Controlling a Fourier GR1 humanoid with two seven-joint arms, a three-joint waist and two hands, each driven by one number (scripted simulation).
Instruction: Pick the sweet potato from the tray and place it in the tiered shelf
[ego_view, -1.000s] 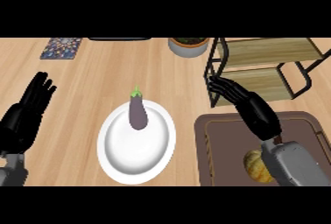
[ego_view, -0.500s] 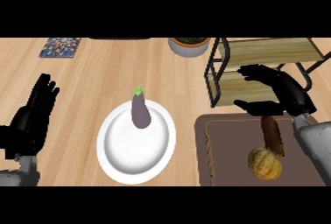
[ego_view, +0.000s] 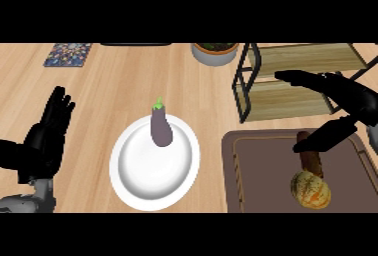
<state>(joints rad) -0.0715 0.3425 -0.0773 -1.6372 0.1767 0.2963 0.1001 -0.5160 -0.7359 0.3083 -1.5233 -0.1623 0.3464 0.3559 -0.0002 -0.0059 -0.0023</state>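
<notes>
The left hand (ego_view: 38, 146) rests at the view's left edge over the bench (ego_view: 111, 90), its fingers (ego_view: 57, 107) straight and pointing up, holding nothing. Beyond those fingers lies a patterned mat (ego_view: 68, 54). To their right is a white plate (ego_view: 151, 177) with an eggplant (ego_view: 161, 131) lying on its far part. A grey pot (ego_view: 214, 54) stands at the far edge, left of the right hand's fingers (ego_view: 299, 77). The tiered shelf (ego_view: 289, 100) lies under and behind those fingers. The right hand (ego_view: 353, 97) hovers spread wide and holds nothing, its fingers stretched left over the shelf and its thumb pointing down-left. The sweet potato (ego_view: 310, 159) lies on the dark tray (ego_view: 262, 175) just below the thumb tip; whether they touch I cannot tell. A yellow-orange fruit (ego_view: 311, 191) lies against its near end.
</notes>
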